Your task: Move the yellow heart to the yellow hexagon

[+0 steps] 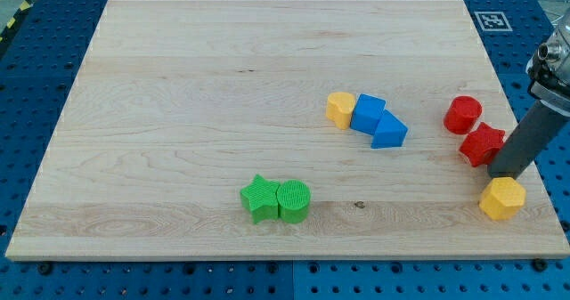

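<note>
In the camera view, my tip (498, 174) stands at the view's right, just above the yellow hexagon (502, 198) and beside the red star (482, 143). It is a plain rod, so it has no jaws to open or close. The yellow heart (339, 109) lies near the middle, touching the blue blocks (376, 120). I judge the approach step is not yet done: the tip must go round to the heart's left side and push rightward.

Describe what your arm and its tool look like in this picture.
My arm shows only at the view's right edge: a rounded grey and black metal end. From it runs a straight, plain dark grey rod, the tool; my tip is its lower end. No cables or markings are visible.
</note>
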Action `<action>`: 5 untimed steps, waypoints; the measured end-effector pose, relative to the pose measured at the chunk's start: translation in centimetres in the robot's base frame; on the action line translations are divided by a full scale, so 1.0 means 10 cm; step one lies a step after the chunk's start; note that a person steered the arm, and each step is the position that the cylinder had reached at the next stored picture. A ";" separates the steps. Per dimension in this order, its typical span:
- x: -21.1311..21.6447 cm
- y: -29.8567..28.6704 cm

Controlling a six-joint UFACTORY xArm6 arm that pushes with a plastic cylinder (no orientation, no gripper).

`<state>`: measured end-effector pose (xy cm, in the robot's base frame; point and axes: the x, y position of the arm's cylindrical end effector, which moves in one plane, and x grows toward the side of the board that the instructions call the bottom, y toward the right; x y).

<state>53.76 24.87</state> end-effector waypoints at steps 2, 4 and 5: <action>-0.06 -0.14; -0.11 -1.24; -0.21 -1.83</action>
<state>51.69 6.52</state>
